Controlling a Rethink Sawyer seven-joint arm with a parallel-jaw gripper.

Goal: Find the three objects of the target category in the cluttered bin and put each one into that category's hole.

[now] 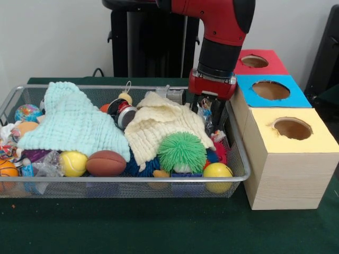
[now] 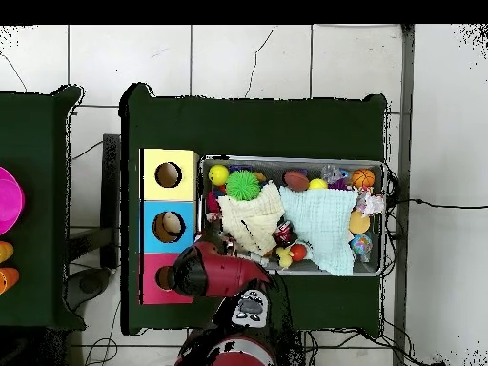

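Observation:
The wire mesh bin [image 1: 132,88] fills the table's left and middle, heaped with toys and two cloths. It also shows in the overhead view [image 2: 286,160]. My gripper [image 1: 211,117] hangs from the red arm [image 1: 220,32] and is lowered into the bin's far right corner, beside the cream cloth [image 1: 159,129] and close to the blue-topped box [image 1: 271,90]. A crinkly packet [image 1: 205,113] sits right at it. In the overhead view the arm [image 2: 214,272] hides the gripper. The boxes' holes are in red [image 1: 254,61], blue and yellow [image 1: 292,128] tops.
In the bin lie a mint cloth [image 1: 74,124], green spiky ball [image 1: 182,151], yellow ball [image 1: 217,172], tennis ball [image 1: 73,163], brown football [image 1: 106,163] and orange basketball [image 1: 6,169]. A second table with a pink thing [image 2: 8,200] stands apart.

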